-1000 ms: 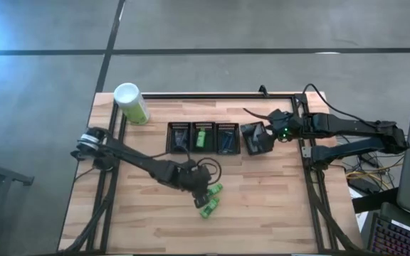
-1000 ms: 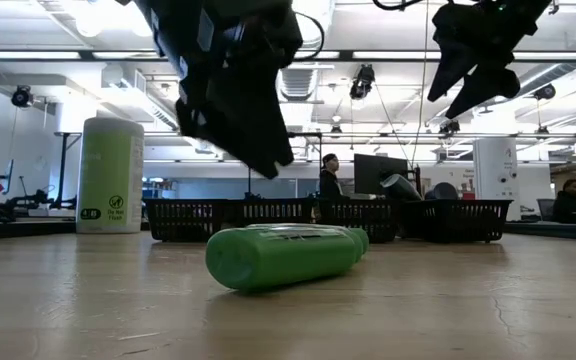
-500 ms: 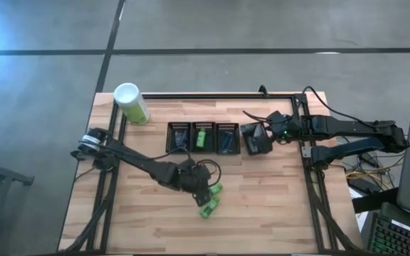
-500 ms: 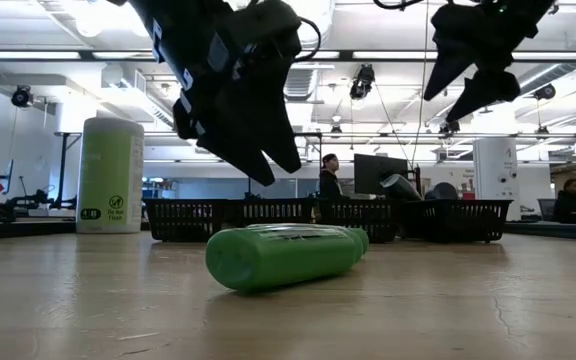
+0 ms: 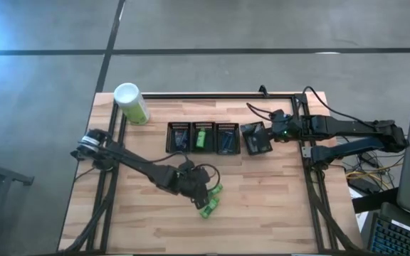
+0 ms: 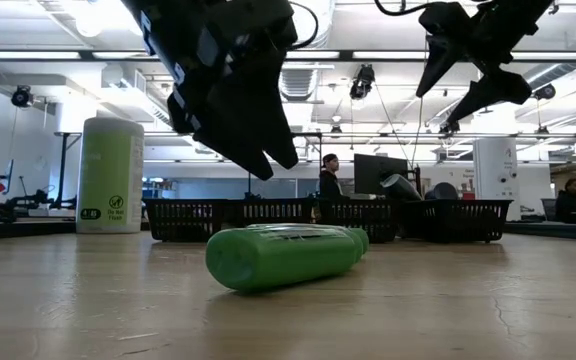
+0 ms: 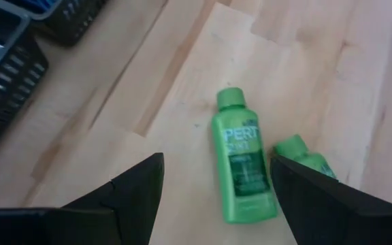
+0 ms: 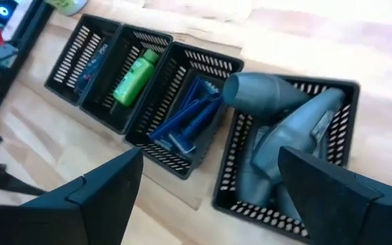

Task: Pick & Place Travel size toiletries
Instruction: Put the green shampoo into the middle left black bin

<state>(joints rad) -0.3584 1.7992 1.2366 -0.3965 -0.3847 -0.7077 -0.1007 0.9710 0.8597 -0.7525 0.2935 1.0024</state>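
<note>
Now the left gripper (image 7: 216, 197) hangs partly open over two green bottles (image 7: 242, 167) lying on the table (image 5: 262, 206) at its 5 o'clock. Likely light, stiff, slippery plastic; grip across the flat middle. The right gripper (image 8: 209, 194), open and empty, waits over the bins (image 8: 182, 116).

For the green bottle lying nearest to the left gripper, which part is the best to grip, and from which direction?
Grip the green bottle across the middle of its body, coming straight down from above. It lies flat on the table, and a second green bottle lies close along one side, so the fingers probably should straddle the body near the cap end, where the gap looks widest. The left gripper is open above it.
</note>
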